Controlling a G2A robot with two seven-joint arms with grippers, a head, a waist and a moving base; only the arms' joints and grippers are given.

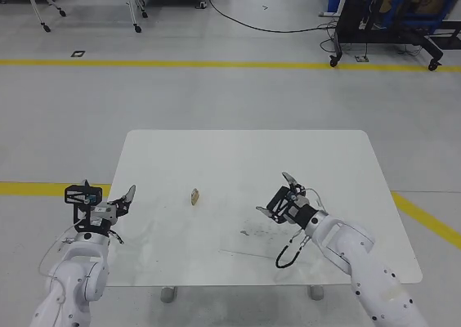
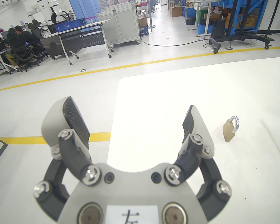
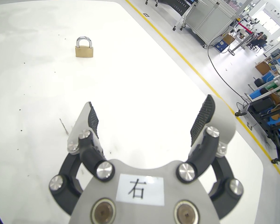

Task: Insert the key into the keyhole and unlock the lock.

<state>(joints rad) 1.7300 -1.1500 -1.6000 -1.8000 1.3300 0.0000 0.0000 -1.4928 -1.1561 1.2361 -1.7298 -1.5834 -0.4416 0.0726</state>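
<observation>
Ribbed black pads face each other across a wide gap on the left gripper (image 2: 130, 108), and the right gripper (image 3: 149, 103) is spread just as far; neither holds anything. By my reading the task has not begun: no key sits in either gripper, and the small brass padlock with a silver shackle (image 3: 84, 51) stands upright on its base with the shackle closed, on the left part of the white counter (image 1: 296, 155), between the two arms and well apart from both. A thin grey sliver (image 3: 64, 127) lies on the counter just beside one finger of the right gripper; it could be the key seen edge-on, but I cannot tell. Everything is left to do: finding and picking up the key, steadying the padlock (image 1: 195, 196), inserting and turning. The left gripper (image 1: 124, 199) hangs at the counter's left edge, one finger over the floor, aimed forward with the padlock (image 2: 229, 131) off to its right. The right gripper (image 1: 275, 194) sits low over the counter, its forearm angled in from the near right, pointing toward the padlock.
</observation>
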